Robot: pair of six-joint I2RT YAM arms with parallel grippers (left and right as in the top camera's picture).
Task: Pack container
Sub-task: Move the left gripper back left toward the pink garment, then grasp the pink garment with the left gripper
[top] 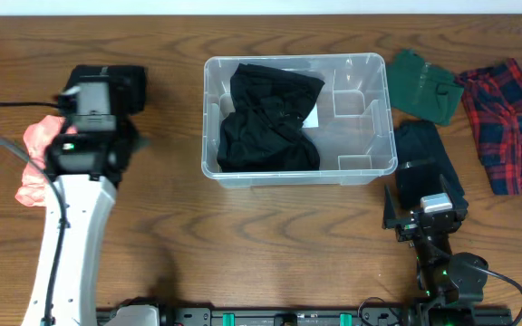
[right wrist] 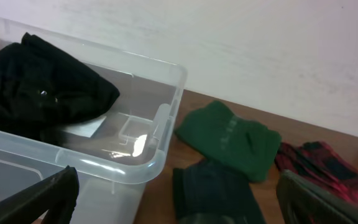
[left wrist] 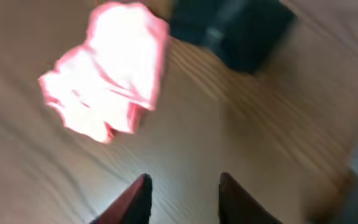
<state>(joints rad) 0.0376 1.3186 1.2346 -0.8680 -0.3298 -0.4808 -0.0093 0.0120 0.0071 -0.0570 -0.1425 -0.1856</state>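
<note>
Container [top: 370, 136]: clear plastic bin, upper centre of the overhead frame, on the wooden counter [top: 270, 235]. Holds a crumpled black garment [top: 265, 118] in its left half; right half bare, ribs showing.

Surroundings, right of frame: green garment [top: 424, 81] beside the bin's upper right corner; red-and-navy plaid garment [top: 510, 122] further right; dark folded garment [top: 429, 158] below the green one, near the bin's lower right corner.

Surroundings, left of frame: pink cloth [top: 39, 158], partly covered by the left arm [top: 71, 226]; dark object [top: 125, 86] above it, too blurred to identify.

Left pincer [left wrist: 182, 199]: hidden under the arm from overhead. The left wrist view shows its fingers partly apart, nothing between them, over bare counter below the pink cloth [left wrist: 107, 68].

Right pincer [top: 424, 217]: lower right, just below the dark garment, spread wide and empty. Its wrist view alone shows the bin's rim [right wrist: 148, 168] from the side, with the green garment [right wrist: 232, 140] beyond.
</note>
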